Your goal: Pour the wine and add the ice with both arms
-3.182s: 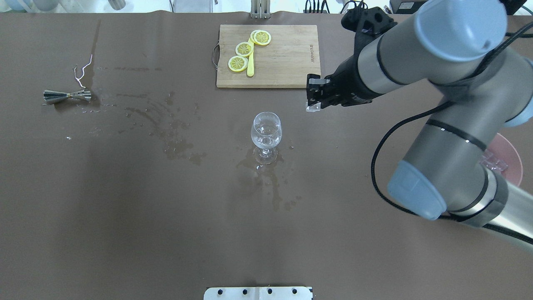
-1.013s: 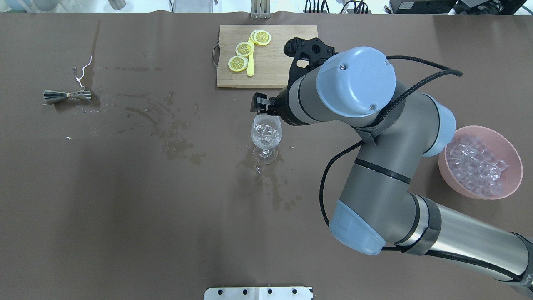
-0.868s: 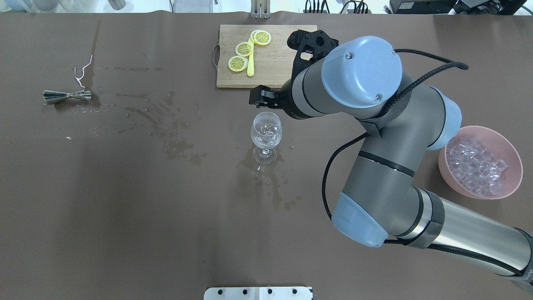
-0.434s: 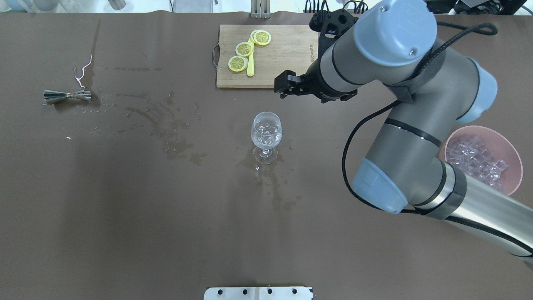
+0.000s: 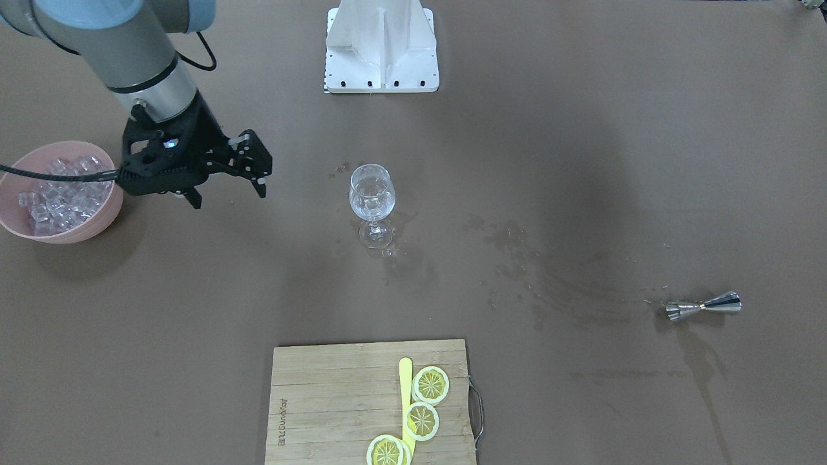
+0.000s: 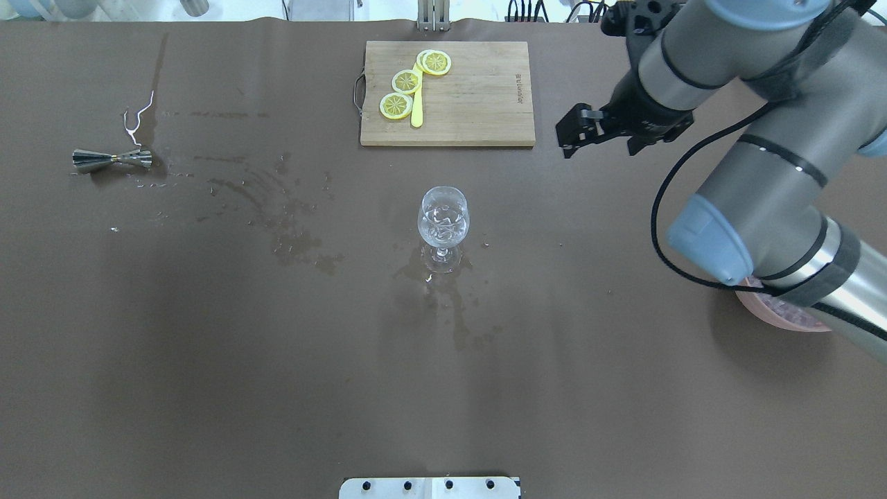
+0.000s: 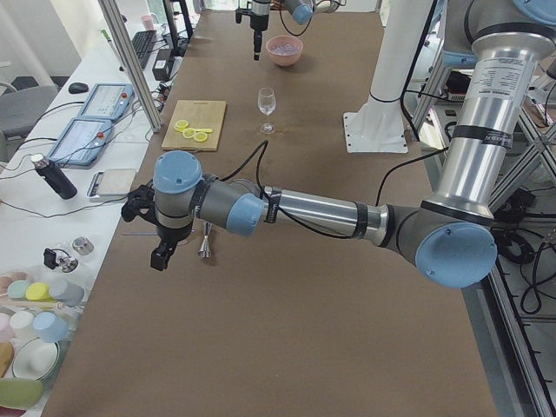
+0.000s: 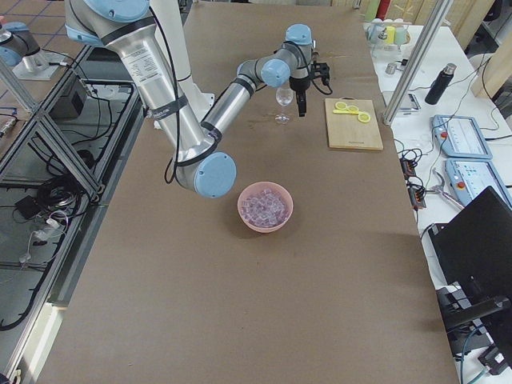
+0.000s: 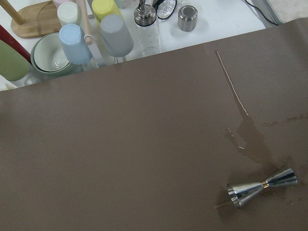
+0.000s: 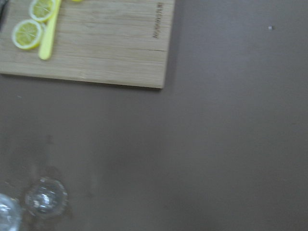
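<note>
A clear wine glass (image 6: 443,218) stands mid-table with a few ice cubes in its bowl; it also shows in the front-facing view (image 5: 371,192). My right gripper (image 6: 599,142) hangs open and empty above the table, to the right of the glass and of the cutting board; the front-facing view shows the right gripper (image 5: 227,192) between the glass and a pink bowl (image 5: 97,213) of ice (image 5: 55,194). The overhead view shows only a bit of the bowl's rim (image 6: 779,317) under my right arm. My left gripper (image 7: 162,254) hovers by a steel jigger (image 6: 111,159); it is empty, but I cannot tell whether it is open.
A wooden cutting board (image 6: 471,104) with lemon slices (image 6: 405,82) and a yellow tool lies at the far side. Wet patches (image 6: 291,229) spread left of the glass and around its foot. Cups and bottles (image 9: 91,33) stand beyond the table's far edge, at the left.
My right gripper carried an ice cube to the glass, let it go there, then swung back to the right, open and empty. The glass now holds more ice.
</note>
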`<state>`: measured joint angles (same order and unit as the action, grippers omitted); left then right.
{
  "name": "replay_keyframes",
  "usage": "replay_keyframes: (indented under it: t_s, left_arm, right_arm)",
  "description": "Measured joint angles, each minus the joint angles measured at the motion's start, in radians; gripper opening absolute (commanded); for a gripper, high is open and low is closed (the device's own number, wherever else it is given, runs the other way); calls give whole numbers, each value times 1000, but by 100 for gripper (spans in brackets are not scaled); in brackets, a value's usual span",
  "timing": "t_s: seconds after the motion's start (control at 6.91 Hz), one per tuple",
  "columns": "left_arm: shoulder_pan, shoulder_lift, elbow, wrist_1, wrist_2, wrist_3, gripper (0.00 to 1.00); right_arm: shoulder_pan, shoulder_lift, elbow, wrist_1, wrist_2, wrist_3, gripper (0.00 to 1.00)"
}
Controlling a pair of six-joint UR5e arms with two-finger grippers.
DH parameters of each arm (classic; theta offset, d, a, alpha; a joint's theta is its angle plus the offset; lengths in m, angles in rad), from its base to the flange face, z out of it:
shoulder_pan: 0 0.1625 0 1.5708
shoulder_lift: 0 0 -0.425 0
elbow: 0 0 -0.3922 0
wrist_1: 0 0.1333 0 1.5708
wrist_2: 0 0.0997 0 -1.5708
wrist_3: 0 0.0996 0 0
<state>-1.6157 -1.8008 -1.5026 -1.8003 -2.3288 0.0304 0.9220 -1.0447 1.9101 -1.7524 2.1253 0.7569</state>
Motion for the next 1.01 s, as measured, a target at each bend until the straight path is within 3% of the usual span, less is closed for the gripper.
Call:
replay_keyframes:
  t_s: [0.43, 0.72, 1.01]
  left_arm:
    - [2, -14, 22, 9, 2, -1, 98]
    - [4, -4, 37, 8, 56, 2, 98]
    - [6, -2, 52, 48, 140, 4, 98]
  right_arm:
    - [256, -76, -43, -334, 78, -571, 100]
    - [430, -160, -123, -377, 153, -826, 100]
    - [510, -265, -151, -332, 167, -898, 100]
